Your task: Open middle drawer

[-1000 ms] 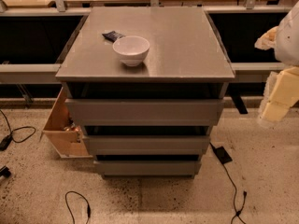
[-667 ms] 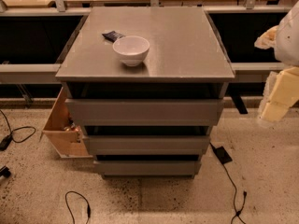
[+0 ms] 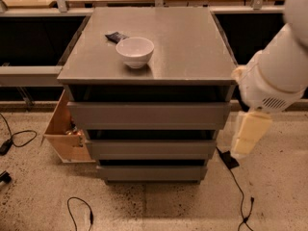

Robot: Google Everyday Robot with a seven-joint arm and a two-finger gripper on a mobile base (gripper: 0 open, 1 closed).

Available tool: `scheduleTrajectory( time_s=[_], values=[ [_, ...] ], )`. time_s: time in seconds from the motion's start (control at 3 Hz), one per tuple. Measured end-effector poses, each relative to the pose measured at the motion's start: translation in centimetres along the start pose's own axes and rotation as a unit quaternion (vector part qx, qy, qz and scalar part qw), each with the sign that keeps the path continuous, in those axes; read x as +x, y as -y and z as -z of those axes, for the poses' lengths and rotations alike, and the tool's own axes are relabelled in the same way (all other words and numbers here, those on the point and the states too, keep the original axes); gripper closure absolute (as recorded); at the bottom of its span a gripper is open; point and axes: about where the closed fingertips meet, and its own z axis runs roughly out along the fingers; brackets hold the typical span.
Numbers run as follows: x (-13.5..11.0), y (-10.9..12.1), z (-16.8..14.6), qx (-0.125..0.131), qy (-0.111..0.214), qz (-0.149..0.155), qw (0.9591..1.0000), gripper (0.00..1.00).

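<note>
The grey cabinet (image 3: pixel 149 47) stands in the middle of the camera view with three handleless drawers. The middle drawer (image 3: pixel 150 148) is the second grey front, below the taller top drawer (image 3: pixel 149 115) and above the lowest drawer (image 3: pixel 151 172). Its front sits in line with the stepped stack and none of its inside shows. My gripper (image 3: pixel 248 134) is cream-coloured and hangs from the white arm (image 3: pixel 276 76) just right of the cabinet. It is level with the middle drawer's right end and apart from it.
A white bowl (image 3: pixel 135 51) and a small dark object (image 3: pixel 117 36) lie on the cabinet top. A cardboard box (image 3: pixel 65 129) leans at the cabinet's left side. Cables (image 3: pixel 79 211) and a black plug (image 3: pixel 228 160) lie on the speckled floor. Shelving runs behind.
The arm and gripper have moved left, closer to the cabinet's right side. The drawers, bowl and box have not moved.
</note>
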Motion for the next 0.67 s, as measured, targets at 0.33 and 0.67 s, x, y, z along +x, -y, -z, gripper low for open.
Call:
scheduleTrajectory(
  time_s=[0.33,0.67],
  values=[
    [-1.4,-3.0,-6.4,-0.002,0.004,0.015,0.9999,0.00],
    [-3.1,-6.9,-13.4,-0.016,0.013,0.028,0.9994,0.00]
  ],
)
